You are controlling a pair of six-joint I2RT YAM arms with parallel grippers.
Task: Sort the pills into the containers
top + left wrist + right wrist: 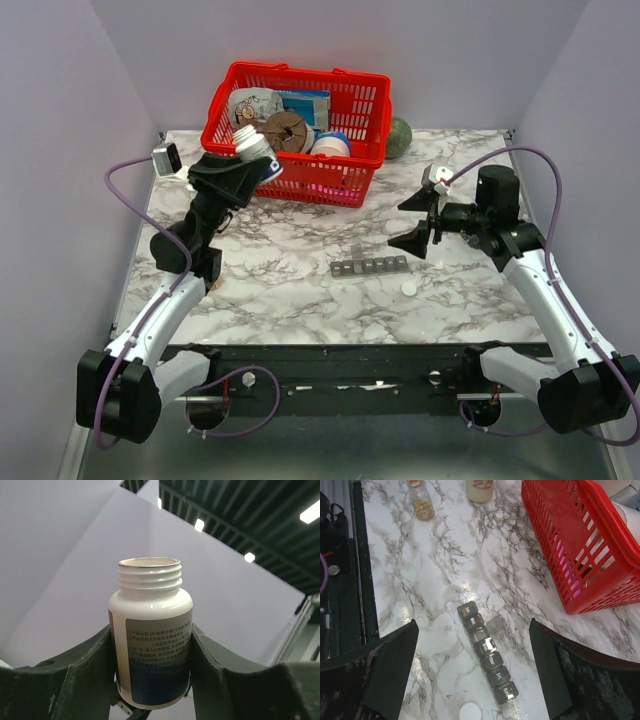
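Currently the left gripper (pixel 151 635) is clamping its two dark fingers (pixel 75 680) on the sides of a white bottle (pixel 150 610). The bottle is standing upright between them, its threaded mouth uncapped and a grey-and-blue label facing the wrist camera. In the top view the arm is holding that bottle raised by the left front corner of the red basket (pixel 330 185). The basket is sitting at the back of the marbled table (pixel 280 290) and holding several tubs and packets.

The right gripper (pixel 425 215) is hanging over the right half of the table with its jaws spread wide and nothing between them. Below its fingers (pixel 390 670), the containers (pixel 487 652) are lying flat on the marble as a dark strip of seven small compartments. One lid partway along the strip is standing flipped open to the side. The strip is resting roughly mid-table, in front of the basket and apart from it. A white cap (pixel 470 712) is lying near the strip's right end. Farther across the table, a small amber bottle (pixel 421 500) and the base of a cream bottle (pixel 480 487) are showing at the edge of the right wrist view.
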